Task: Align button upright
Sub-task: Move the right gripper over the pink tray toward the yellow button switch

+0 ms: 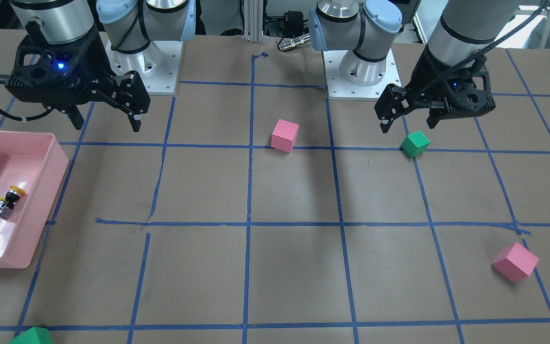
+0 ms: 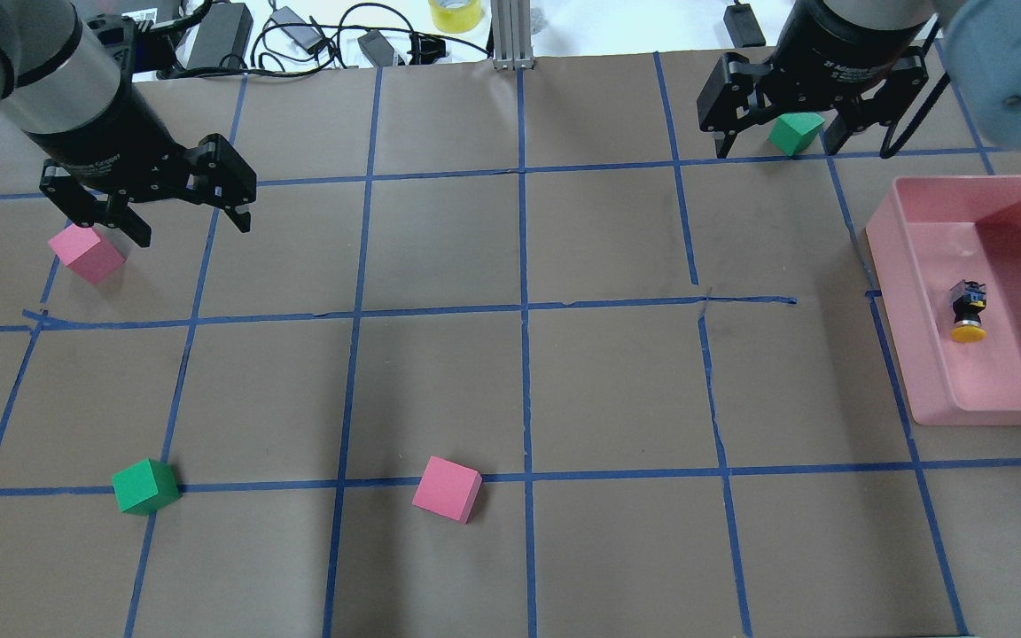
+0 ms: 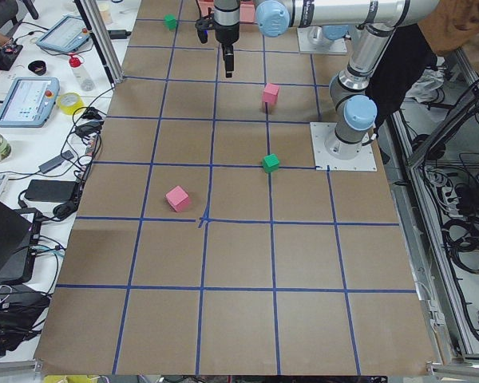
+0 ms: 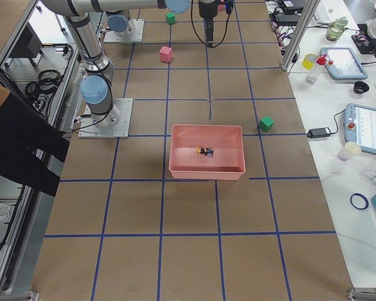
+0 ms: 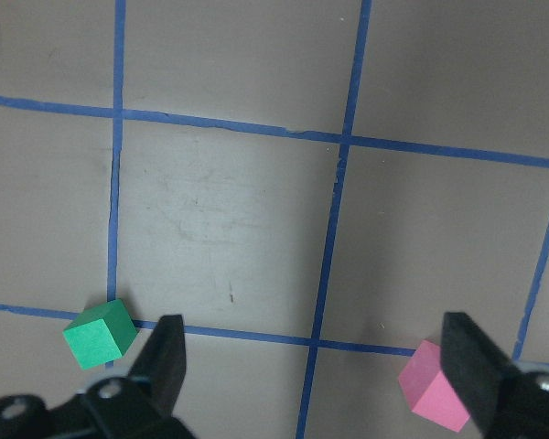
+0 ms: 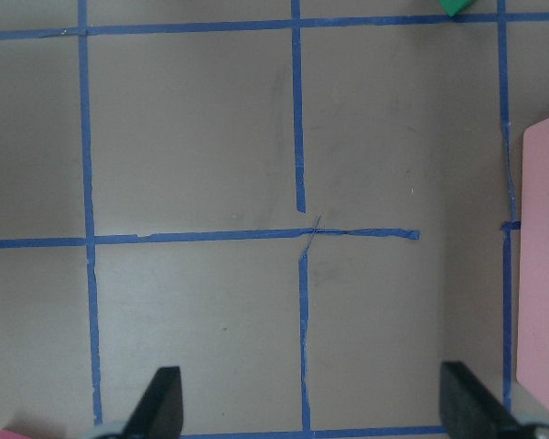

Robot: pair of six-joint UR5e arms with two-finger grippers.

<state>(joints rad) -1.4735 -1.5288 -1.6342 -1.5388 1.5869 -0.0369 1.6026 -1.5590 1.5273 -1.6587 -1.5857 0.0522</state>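
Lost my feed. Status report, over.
Left gripper open, empty. Right gripper open, empty. Button lying on its side in pink bin. Nothing covering it.

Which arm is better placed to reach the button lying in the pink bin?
Right. The button lies on its side in the pink bin, on the robot's right. The open right gripper hovers close to that bin; the left gripper, also open, is far off on the opposite side.
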